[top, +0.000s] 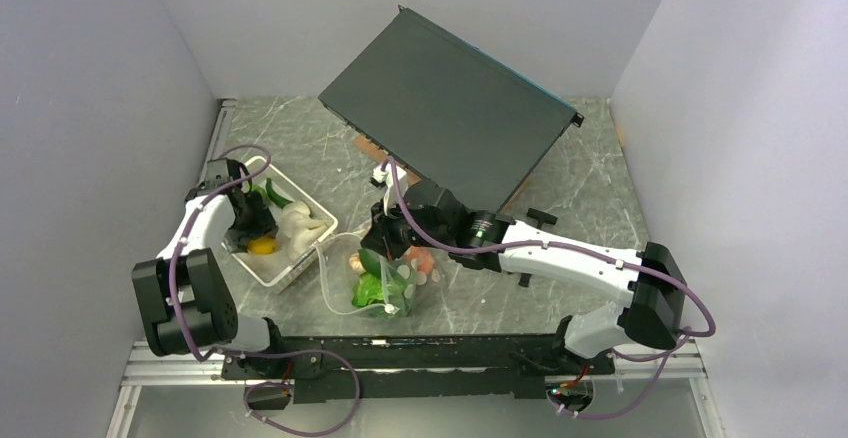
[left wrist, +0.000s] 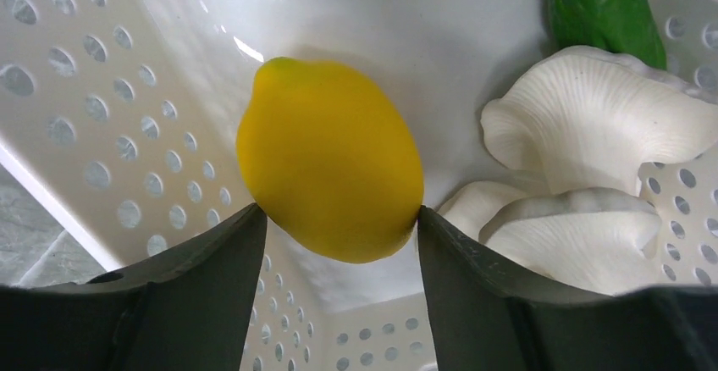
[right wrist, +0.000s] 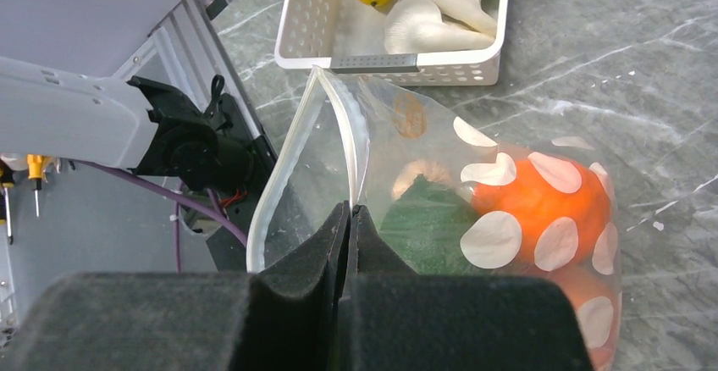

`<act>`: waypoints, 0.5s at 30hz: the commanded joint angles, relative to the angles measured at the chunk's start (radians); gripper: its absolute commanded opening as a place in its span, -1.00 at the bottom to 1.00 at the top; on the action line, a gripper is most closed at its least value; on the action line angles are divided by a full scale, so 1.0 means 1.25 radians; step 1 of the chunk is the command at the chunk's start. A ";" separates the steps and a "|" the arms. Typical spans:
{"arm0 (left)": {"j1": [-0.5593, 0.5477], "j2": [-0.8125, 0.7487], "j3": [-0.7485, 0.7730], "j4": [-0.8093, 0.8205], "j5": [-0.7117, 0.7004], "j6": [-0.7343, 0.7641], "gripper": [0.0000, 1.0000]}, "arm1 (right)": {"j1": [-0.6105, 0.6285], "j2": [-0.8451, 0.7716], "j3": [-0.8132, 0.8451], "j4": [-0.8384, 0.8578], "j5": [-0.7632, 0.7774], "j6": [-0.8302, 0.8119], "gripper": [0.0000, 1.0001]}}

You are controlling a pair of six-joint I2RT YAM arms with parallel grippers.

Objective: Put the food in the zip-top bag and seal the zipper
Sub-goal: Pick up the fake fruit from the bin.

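My left gripper (left wrist: pixel 339 218) is down in the white basket (left wrist: pixel 127 134), shut on the yellow lemon (left wrist: pixel 330 159), with a fingertip pressed to each side. White mushrooms (left wrist: pixel 584 134) and a dark-green cucumber (left wrist: pixel 601 7) lie beside it. In the top view the lemon (top: pixel 262 245) shows under the left gripper (top: pixel 256 230). The dotted zip-top bag (right wrist: pixel 508 159) lies on the table holding an orange (right wrist: pixel 542 202) and green lettuce (right wrist: pixel 428 218). My right gripper (right wrist: pixel 350 210) is shut on the bag's upper mouth edge and holds it open. The whitish zipper (right wrist: pixel 275 168) curves around the mouth.
The basket (top: pixel 272 280) stands at the left, just beside the bag (top: pixel 370 278). A large dark flat box (top: pixel 450 108) leans at the back of the marble table. Grey walls close in on both sides. The arms' base rail runs along the near edge.
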 commanded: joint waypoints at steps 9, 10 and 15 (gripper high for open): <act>-0.024 -0.120 0.011 -0.008 -0.007 0.011 -0.36 | 0.005 -0.016 0.022 0.011 0.011 0.019 -1.00; -0.036 -0.161 0.007 -0.006 -0.008 0.007 -0.39 | 0.005 -0.018 0.021 0.005 0.019 0.017 -1.00; -0.086 -0.379 -0.018 -0.049 0.156 -0.032 -0.51 | 0.005 -0.025 0.023 -0.007 0.050 0.027 -1.00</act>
